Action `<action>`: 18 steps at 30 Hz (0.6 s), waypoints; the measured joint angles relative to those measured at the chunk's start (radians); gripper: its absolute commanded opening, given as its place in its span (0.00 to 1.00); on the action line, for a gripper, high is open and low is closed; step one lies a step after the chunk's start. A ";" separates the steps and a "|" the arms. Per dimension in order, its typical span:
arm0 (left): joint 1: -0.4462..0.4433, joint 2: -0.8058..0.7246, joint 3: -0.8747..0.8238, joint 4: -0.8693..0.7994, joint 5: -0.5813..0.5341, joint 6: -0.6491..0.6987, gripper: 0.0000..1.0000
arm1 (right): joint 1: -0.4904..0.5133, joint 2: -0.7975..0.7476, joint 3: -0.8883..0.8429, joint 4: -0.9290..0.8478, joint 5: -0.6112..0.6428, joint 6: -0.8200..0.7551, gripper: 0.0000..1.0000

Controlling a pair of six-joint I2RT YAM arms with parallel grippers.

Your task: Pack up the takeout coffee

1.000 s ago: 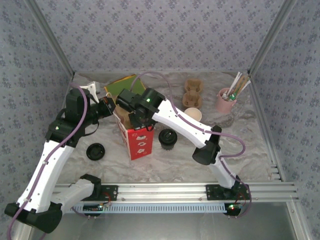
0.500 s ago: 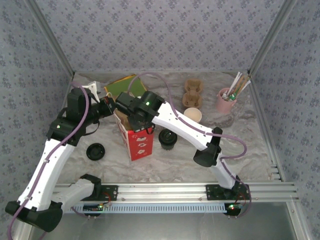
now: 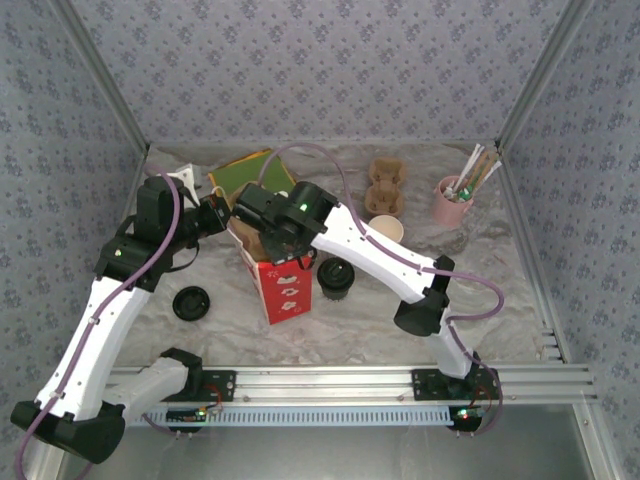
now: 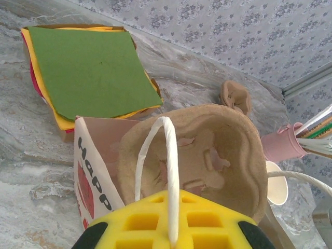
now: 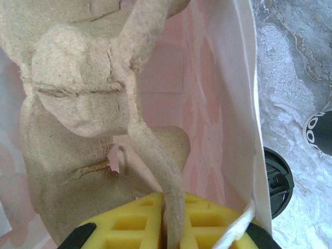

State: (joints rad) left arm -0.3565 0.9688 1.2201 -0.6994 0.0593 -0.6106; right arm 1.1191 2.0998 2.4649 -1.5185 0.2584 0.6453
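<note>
Right claw [image 5: 170,223] is clamped on a rib of the pulp cup carrier [image 4: 207,155], with the carrier hanging down inside the paper bag [image 3: 280,285]. In the top view this claw sits right over the bag mouth, centre-left of frame.

Left claw [image 4: 171,223] is pinched on the bag's white handle [image 4: 168,155]. It comes in from the left of the bag and looks to be keeping the mouth up and open.

Takeout coffee [image 3: 334,280] is not packed. It stands upright on the table [image 3: 330,335], just beside the bag's right side and partly under the right arm, mid-frame. Neither claw is touching it.

A black lid [image 3: 190,302] lies flat on the table, left of the bag and well apart from the cup. I can't tell from here whether the cup already has a lid.

Progress, my read:
- Done: the bag is standing and held open, and the carrier is partway in.
- In hand: seating the carrier in the bottom of the bag.
- Left: release the carrier, possibly fit the lid, then pick up the coffee and lower it into the carrier well.

So this is early-to-mid, since the main item hasn't been touched.

Not involved right now: a plain white cup [image 3: 388,230] just right of the right arm, a spare carrier [image 3: 385,185] upper centre, and a pink cup [image 3: 450,200] of sticks upper right.
</note>
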 measured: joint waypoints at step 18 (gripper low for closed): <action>-0.006 -0.002 -0.009 0.002 0.016 0.011 0.07 | -0.029 0.042 0.000 -0.021 -0.075 0.000 0.12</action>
State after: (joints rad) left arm -0.3622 0.9665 1.2114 -0.6979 0.0757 -0.5991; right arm 1.0901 2.1418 2.4653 -1.5391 0.1833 0.6456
